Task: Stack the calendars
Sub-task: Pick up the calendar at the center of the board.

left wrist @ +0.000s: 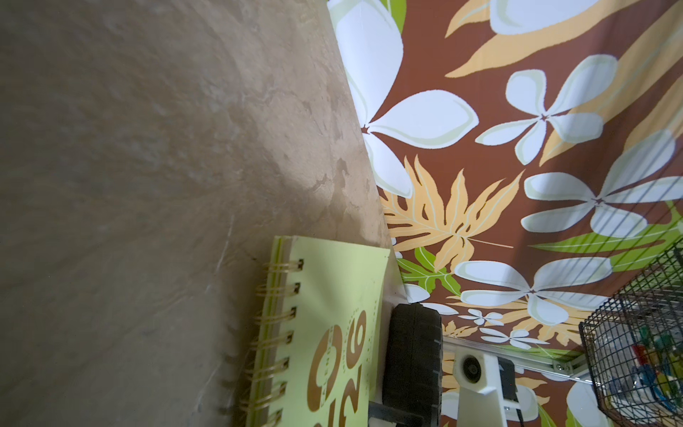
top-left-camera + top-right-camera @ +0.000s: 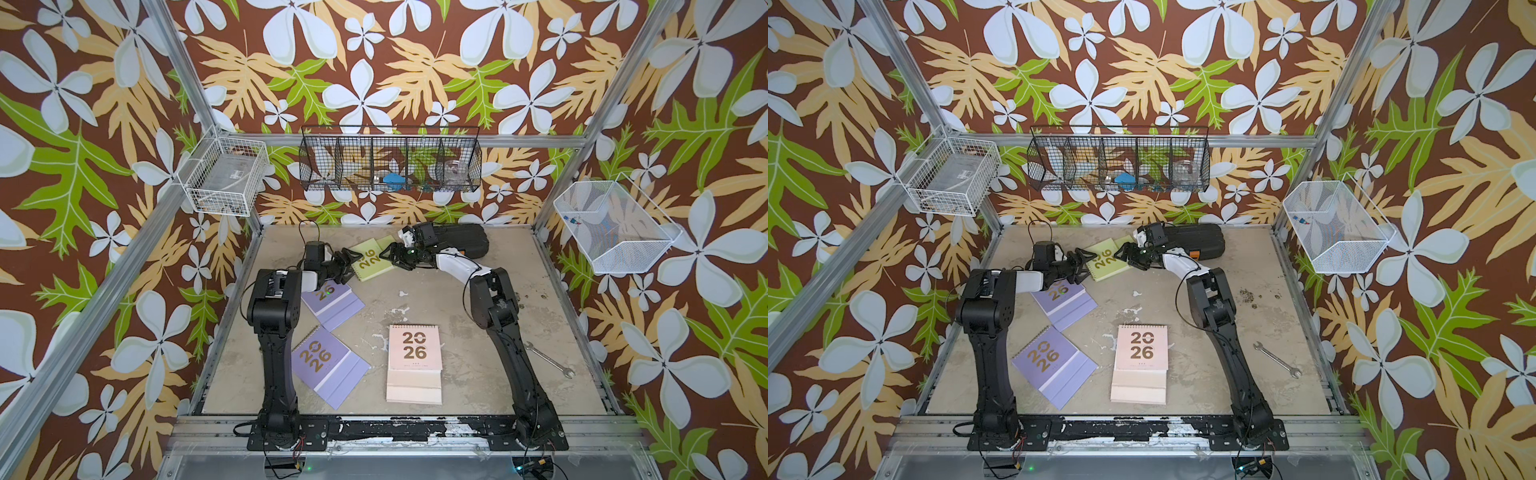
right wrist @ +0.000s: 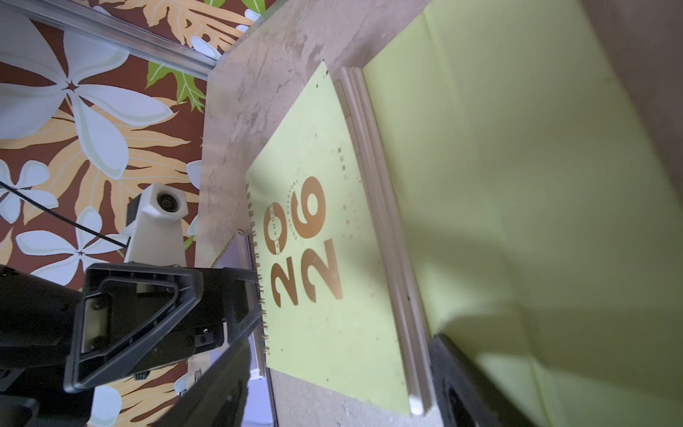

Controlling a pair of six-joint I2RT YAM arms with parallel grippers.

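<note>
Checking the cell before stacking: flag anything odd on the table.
A silver open-ended metal wrench lies loose on the beige tabletop near its right edge; it belongs to no stack. White chipped patches mar the tabletop's middle.

Corner of far lilac calendar [image 2: 334, 305] beneath left claw [image 2: 349, 266]; black basket [image 2: 357, 163] contents indistinct

Robot lab cell: aluminium frame [image 2: 185, 66], floral-print walls [image 2: 374, 62]

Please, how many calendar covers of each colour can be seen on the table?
Lime green spiral-bound calendar cover: 1
Lilac spiral-bound calendar covers: 2
Pale pink spiral-bound calendar cover: 1
Total: 4 covers showing; more may lie hidden underneath.
</note>
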